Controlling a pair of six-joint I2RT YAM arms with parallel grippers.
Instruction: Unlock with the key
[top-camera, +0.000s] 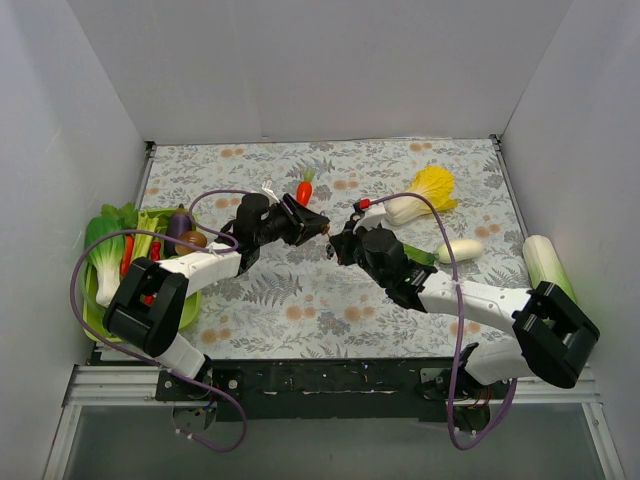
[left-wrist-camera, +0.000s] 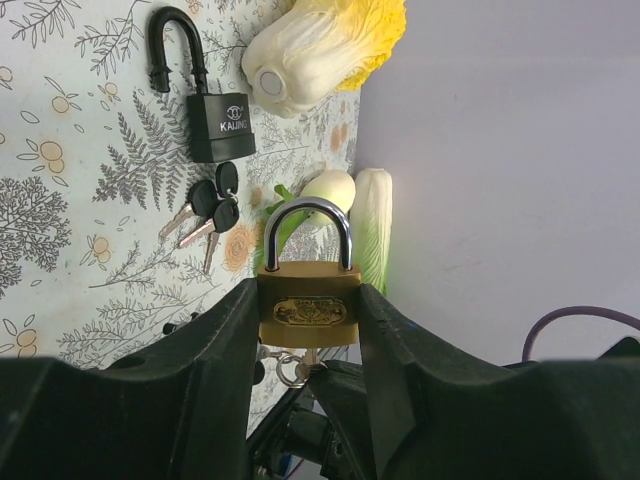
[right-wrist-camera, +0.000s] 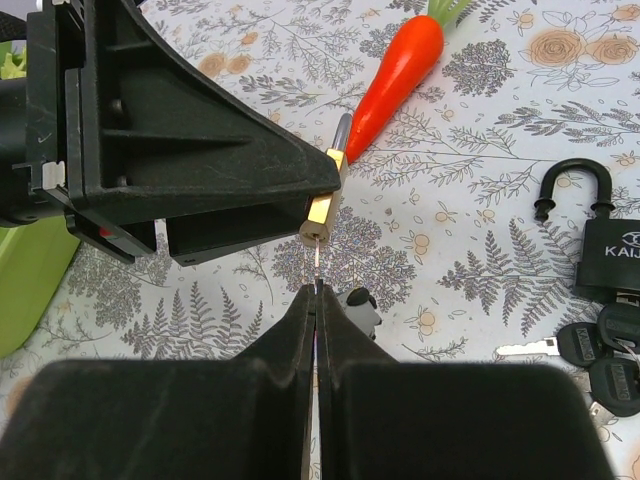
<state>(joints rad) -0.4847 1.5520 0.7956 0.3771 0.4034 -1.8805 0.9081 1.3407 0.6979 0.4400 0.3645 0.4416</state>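
1. Top external view: at frame centre, the left gripper and right gripper are meeting tip to tip above the floral table. The brass padlock is sitting between them, too small here to read.
2. Left wrist view: the left gripper, partly open, is clamping the brass padlock by its sides at lower centre. The shackle is pointing up-frame and the keyhole end is facing down-frame, where a key ring is showing. A black padlock and spare keys are lying at upper left.
3. Right wrist view: the right gripper, pinched fully shut, is holding the key edge-on. Its blade is running straight up-frame toward the brass padlock's base, just above. The lock body is tilted to the blade, leaning up-right, and whether the tip is entering the keyway is hard to tell.
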